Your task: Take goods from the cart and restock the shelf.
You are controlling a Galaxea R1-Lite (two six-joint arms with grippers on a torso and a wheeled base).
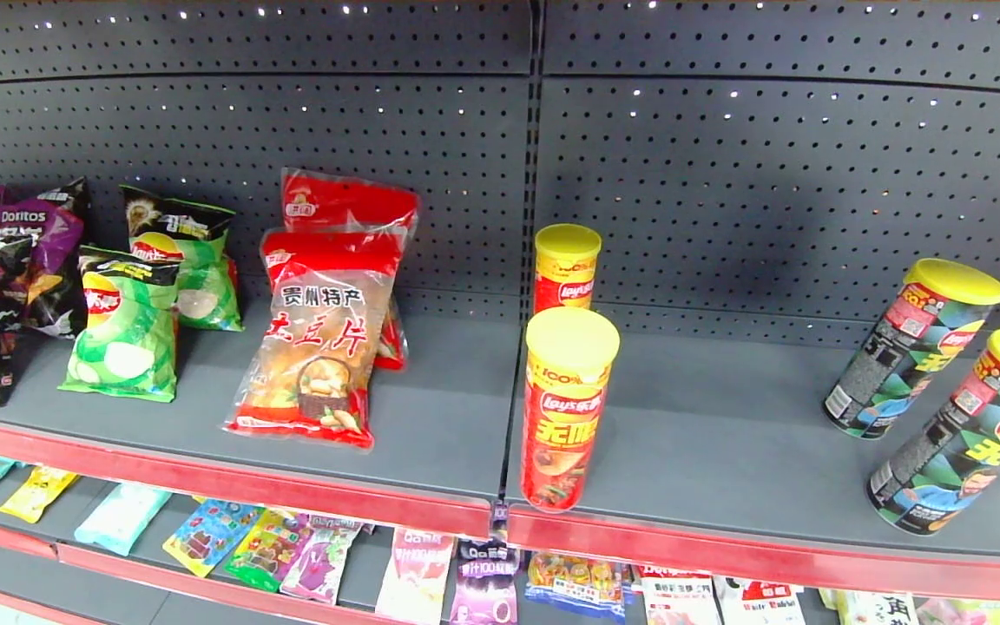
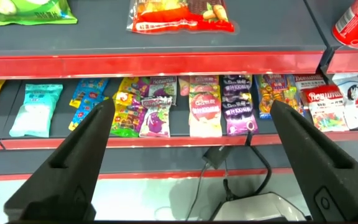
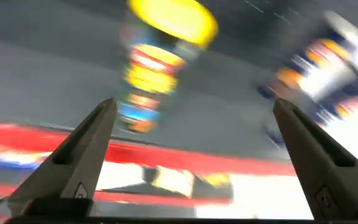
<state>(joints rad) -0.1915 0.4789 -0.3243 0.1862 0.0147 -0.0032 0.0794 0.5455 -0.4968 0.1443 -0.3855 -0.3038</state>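
- Grey shelf (image 1: 726,434) with a red front rail, backed by dark pegboard.
- Near the middle of the shelf, at the front edge: front red chip can (image 1: 565,408), yellow lid, upright, just beside the joint between two shelf boards.
- Straight behind it, close to the pegboard: rear red chip can (image 1: 565,269), upright, apart from the front one.
- Far right of the shelf: two dark patterned chip cans (image 1: 912,347), yellow lids, near each other, one farther forward than the other.
- Left of the red cans: potato slice bags (image 1: 318,347), red and clear, one leaning in front of another.
- Farther left: green chip bags (image 1: 127,330), then purple and black chip bags (image 1: 31,252) at the edge.
- One level down: rows of small snack packets (image 2: 204,106), mostly standing, leaning back, behind a second red rail.
- Left gripper (image 2: 191,155): fingers (image 2: 73,168) spread wide apart, nothing between them, low in front of the packet rows.
- Right gripper (image 3: 191,155): fingers (image 3: 79,162) likewise spread, holding nothing, facing a blurred yellow-lidded can (image 3: 160,68) standing on the shelf beyond the fingertips, apart from both.
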